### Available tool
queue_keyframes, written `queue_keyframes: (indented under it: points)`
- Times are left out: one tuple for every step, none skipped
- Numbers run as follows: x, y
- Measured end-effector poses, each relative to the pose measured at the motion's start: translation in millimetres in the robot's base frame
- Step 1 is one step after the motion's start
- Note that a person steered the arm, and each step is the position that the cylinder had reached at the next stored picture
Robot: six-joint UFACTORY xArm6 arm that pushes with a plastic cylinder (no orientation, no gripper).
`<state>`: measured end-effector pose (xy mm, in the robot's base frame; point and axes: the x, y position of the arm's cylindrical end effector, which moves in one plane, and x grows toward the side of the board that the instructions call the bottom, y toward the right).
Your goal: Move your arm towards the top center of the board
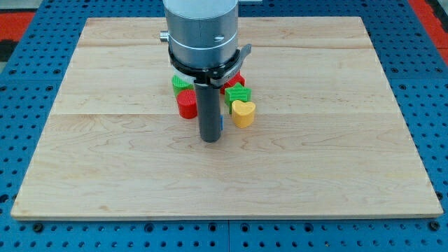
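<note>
**Ann:** Right, where is my tip (211, 140) sitting at this moment?

**Bo:** It is resting on the wooden board (105, 154) just below the frame's centre, at the lower edge of a tight cluster of blocks. No gripper is fitted, just the dark rod, so no jaws are showing to call apart or together.

**Ann:** And what is crowding around it?

**Bo:** A red cylinder (186, 105) is standing just to the rod's left, a yellow heart (243, 113) just to its right. A sliver of blue block (222, 120) is peeking out from behind the rod, shape unclear, seemingly touching it.

**Ann:** Further up?

**Bo:** A green block (181, 83) is sitting above the red cylinder, another green block (238, 93) above the heart, and a red block (236, 78) is half hiding under the grey arm housing (201, 31).

**Ann:** And the top centre of the board?

**Bo:** The housing is covering it; the tip is sitting well below that spot.
</note>
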<state>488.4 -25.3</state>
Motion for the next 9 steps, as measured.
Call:
queue_keyframes:
  points:
    - [25.9,41.2]
    - [20.6,158.8]
    - [-41.2,206.8]
    - [-128.3,211.2]
    - [-198.2,182.8]
    - [-253.2,155.8]
    - [-295.1,134.0]
    - [-294.0,70.1]
    - [-273.0,3.4]
